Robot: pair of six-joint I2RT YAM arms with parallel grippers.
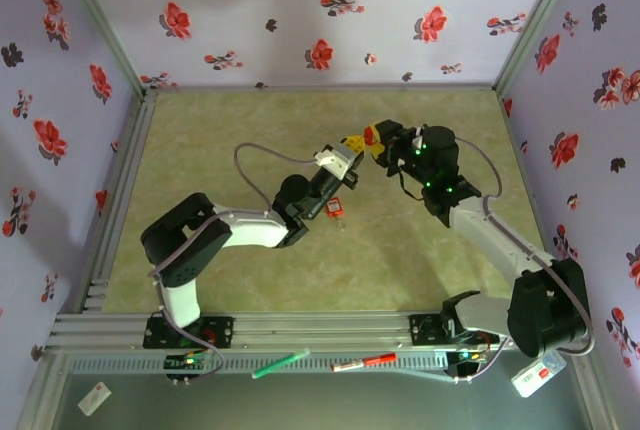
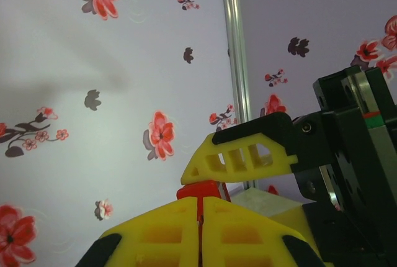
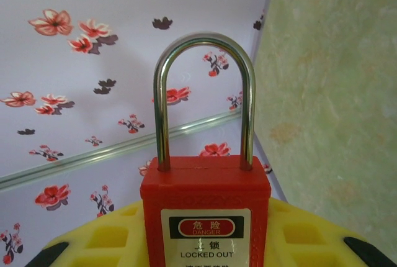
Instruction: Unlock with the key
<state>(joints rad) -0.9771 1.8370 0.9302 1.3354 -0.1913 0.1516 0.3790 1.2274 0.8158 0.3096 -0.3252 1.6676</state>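
Above the table [image 1: 230, 120], a little right of its middle and nearer the far edge than the near one, the two arms meet nose to nose. The right hand [image 1: 378, 142] is clamped on the red padlock [image 3: 205, 217], with yellow fingers [image 3: 105, 236] on either side of the body. The steel shackle [image 3: 205, 36] stands clear of them and is seated in both holes, so it's locked, by the look of it. That grip seems chosen to leave the lock's base, where I'd expect the keyway, open to the other arm.

And there's the left hand [image 2: 200, 202], fingers pressed together, tips right up against a sliver of red [image 2: 198, 189] that I take for that base. The key itself? Can't make it out. If it's there, it's pinched thin between those fingers or sitting in the lock.

A second red padlock [image 1: 335, 208] shows below the left wrist from overhead, hanging or lying on the table, I can't tell. My read is that inserting or turning is the step in hand. One hand braces, the other works, and if the key goes in crooked it binds.
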